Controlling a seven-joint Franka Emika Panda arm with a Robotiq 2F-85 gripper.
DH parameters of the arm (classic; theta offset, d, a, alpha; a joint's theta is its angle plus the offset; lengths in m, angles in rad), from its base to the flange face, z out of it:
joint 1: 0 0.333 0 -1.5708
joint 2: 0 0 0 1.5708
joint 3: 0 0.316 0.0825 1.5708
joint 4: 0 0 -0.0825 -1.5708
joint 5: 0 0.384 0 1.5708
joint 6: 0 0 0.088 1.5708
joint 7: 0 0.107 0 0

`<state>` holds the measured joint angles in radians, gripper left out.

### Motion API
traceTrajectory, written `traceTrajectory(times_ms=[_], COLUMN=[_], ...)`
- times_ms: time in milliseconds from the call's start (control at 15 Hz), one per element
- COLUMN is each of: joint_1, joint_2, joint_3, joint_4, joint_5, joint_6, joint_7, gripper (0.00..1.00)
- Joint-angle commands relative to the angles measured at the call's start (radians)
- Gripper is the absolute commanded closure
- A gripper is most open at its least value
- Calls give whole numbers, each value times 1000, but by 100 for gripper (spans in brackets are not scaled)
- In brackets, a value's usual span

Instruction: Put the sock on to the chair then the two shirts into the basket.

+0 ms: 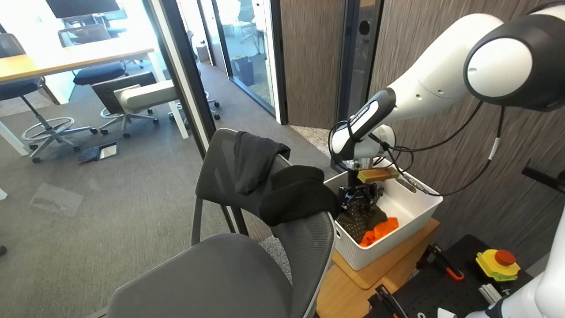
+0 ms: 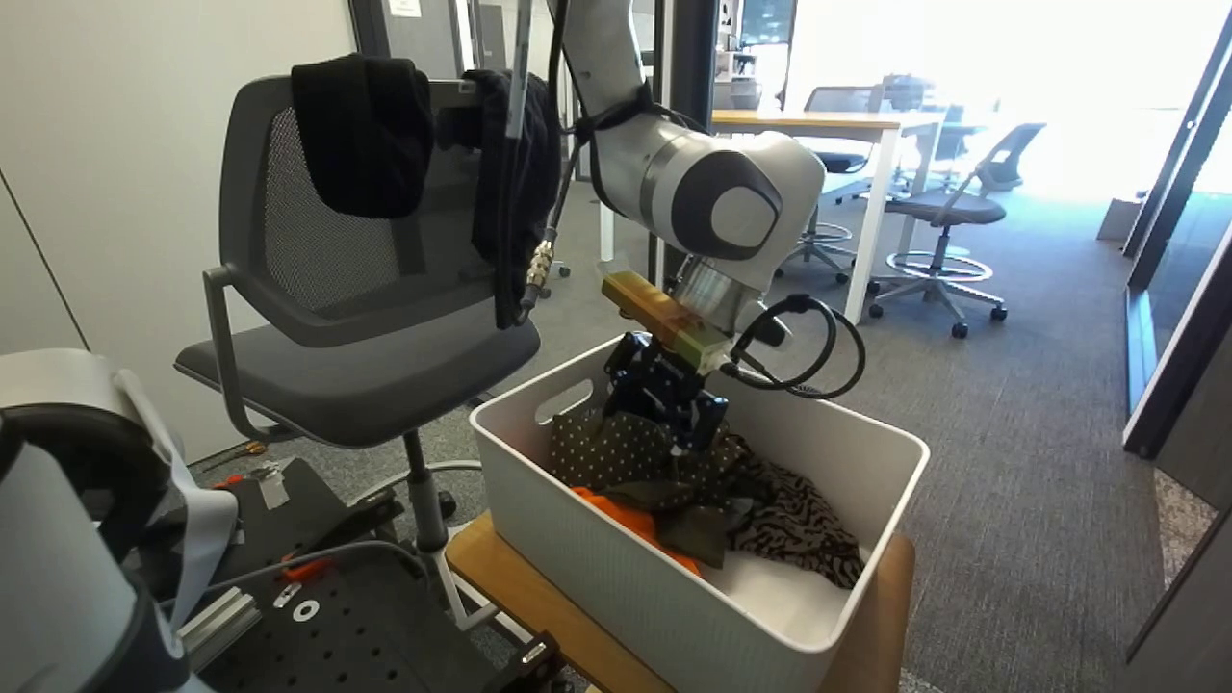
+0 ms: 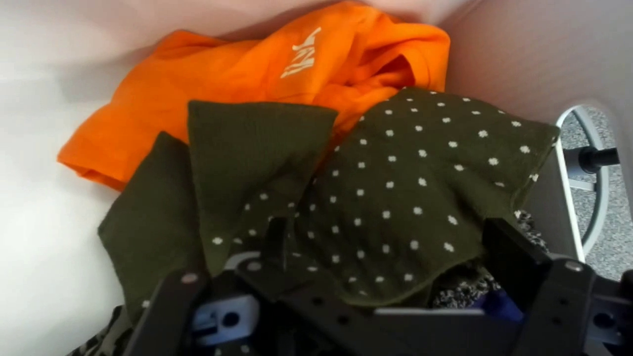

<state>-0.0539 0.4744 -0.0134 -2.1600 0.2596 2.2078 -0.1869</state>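
The white basket (image 1: 384, 254) (image 2: 626, 597) holds an olive cloth with white dots (image 2: 606, 448) (image 3: 395, 198), an orange shirt (image 1: 382, 229) (image 3: 247, 74) and a dark striped cloth (image 2: 794, 525). Two black garments (image 2: 366, 144) (image 2: 525, 183) hang over the backrest of the grey chair (image 1: 216, 278); they also show in an exterior view (image 1: 300, 196) (image 1: 256, 159). I cannot tell whether any piece is a sock. My gripper (image 3: 388, 242) is open, pointing down inside the basket, its fingers apart on either side of the dotted cloth. In an exterior view the gripper (image 2: 654, 423) is low over that cloth.
The basket stands on a wooden stand (image 2: 539, 577). The chair is close beside it. A black perforated base plate (image 2: 356, 626) with clamps and a yellow-red stop button (image 1: 499, 263) lie near the robot base. A glass wall and a wood-panelled wall (image 1: 463, 145) bound the area.
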Motion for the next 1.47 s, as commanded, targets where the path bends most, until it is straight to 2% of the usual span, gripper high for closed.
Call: traceTrajectory(times_ms=[0,67,133,200,667,800,933,1067,1400], joint_1=[-21,-24,-25,-27,-37,-46,-60,-83,-99], joint_2=[27,30,32,34,25,14,-23,-78,-284], joint_3=[14,15,16,17,25,26,29,33,18], joint_4=[33,33,34,35,30,22,-4,-37,-139], joint_5=[-3,-1,-2,-2,7,14,27,57,125], joint_6=[-2,-2,-1,-4,-21,-32,-43,-61,-99], joint_7=[24,24,25,24,15,8,-2,-17,-34], gripper=[0,25,27,34,89,96,98,93,93])
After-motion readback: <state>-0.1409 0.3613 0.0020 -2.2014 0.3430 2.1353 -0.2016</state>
